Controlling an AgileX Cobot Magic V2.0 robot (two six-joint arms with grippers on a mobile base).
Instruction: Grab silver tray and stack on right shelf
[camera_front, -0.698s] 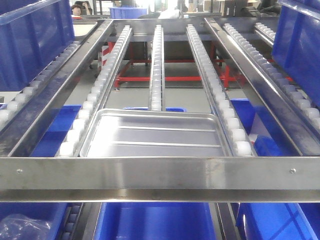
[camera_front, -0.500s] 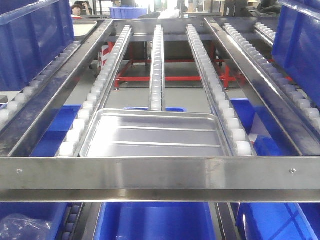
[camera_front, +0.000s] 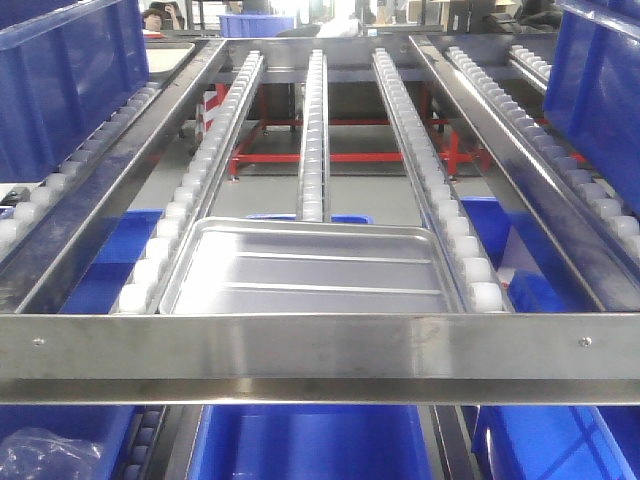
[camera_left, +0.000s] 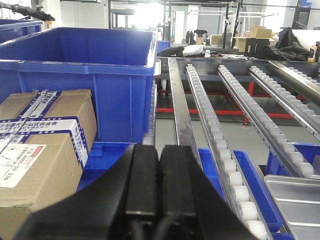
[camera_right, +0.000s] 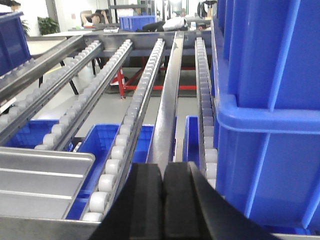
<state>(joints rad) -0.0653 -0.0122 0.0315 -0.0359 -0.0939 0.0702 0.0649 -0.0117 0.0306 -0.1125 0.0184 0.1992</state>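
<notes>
Nothing moved: silver tray (camera_front: 305, 270) lies between left jaws and right jaws, both closed.

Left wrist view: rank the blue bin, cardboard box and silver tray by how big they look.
1. blue bin
2. cardboard box, not far behind; it is nearer the camera and cropped by the frame, so this gap is unsure
3. silver tray, only a corner in frame
</notes>
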